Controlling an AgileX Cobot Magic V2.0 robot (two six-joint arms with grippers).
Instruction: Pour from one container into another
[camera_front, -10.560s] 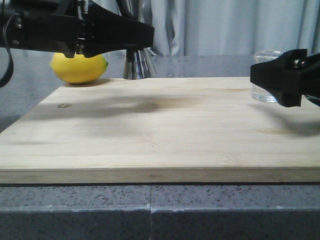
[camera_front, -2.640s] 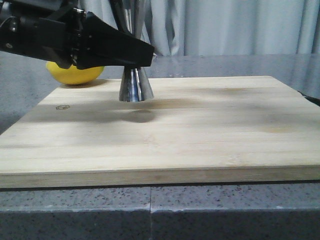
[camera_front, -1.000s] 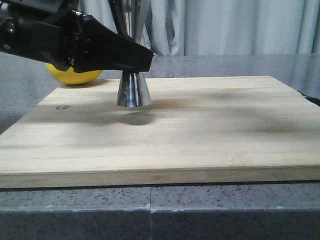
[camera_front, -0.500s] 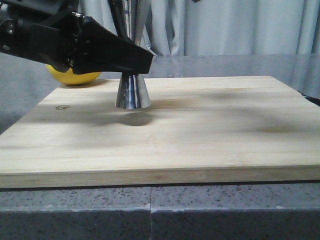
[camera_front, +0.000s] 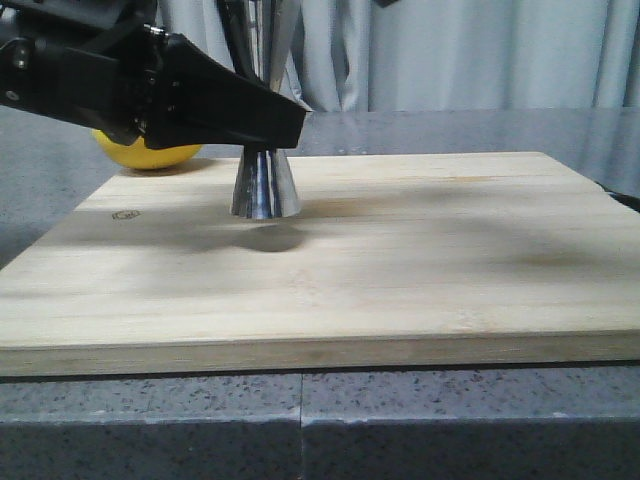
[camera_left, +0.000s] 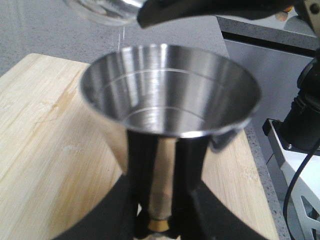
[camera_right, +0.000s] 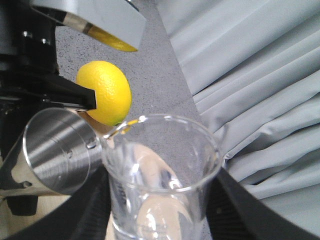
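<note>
Step in hand: the pour is under way, judging by the beaker (camera_right: 162, 180) tilting with its lip over the jigger (camera_front: 265, 185) and a thin thread of liquid falling past the jigger's far rim in the left wrist view.

Jigger: it is being held clear of the board (camera_front: 330, 260), upper left of centre in the front view, with its shadow lying just below its lower cone. Its open upper cup (camera_left: 170, 92) is filling the middle of the left wrist view; I cannot tell whether any liquid is inside.

Left tool (camera_left: 159, 200): it is clamping the jigger at its narrow gold waist, fingers (camera_left: 190, 175) pressing on both sides.

Beaker: only its rim (camera_left: 102, 9) is showing at the top edge of the left wrist view, above and beyond the cup. In the right wrist view it is sitting at centre bottom, its lip pointing at the jigger's rim at lower left.

Right tool (camera_right: 155, 215): its dark fingers (camera_right: 95, 210) are closing on the beaker from both sides; it is out of the front view.

Lemon (camera_front: 147, 152): it is resting on the board's upper left corner, clear of the pour.

Next move: the stream seems to be falling at or outside the rim, so the lip probably needs bringing over the cup's centre before tipping further, slowly.
</note>
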